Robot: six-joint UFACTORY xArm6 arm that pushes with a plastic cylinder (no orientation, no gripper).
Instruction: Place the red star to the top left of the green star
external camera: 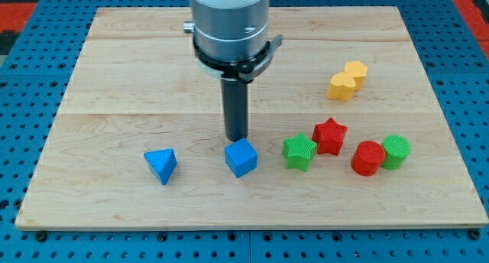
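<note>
My tip stood just behind the blue cube, left of the green star. No fingers existed to report; the rod held nothing. The red star lay touching the green star's far-right side, not its far-left. The approach step appeared to be in hand. The next move would likely call for circling right of the red star, then pushing it leftward behind the green star.

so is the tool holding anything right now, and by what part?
Nothing is held; the rod cannot grasp. My tip sits just above the blue cube in the view, left of the green star and red star.
</note>
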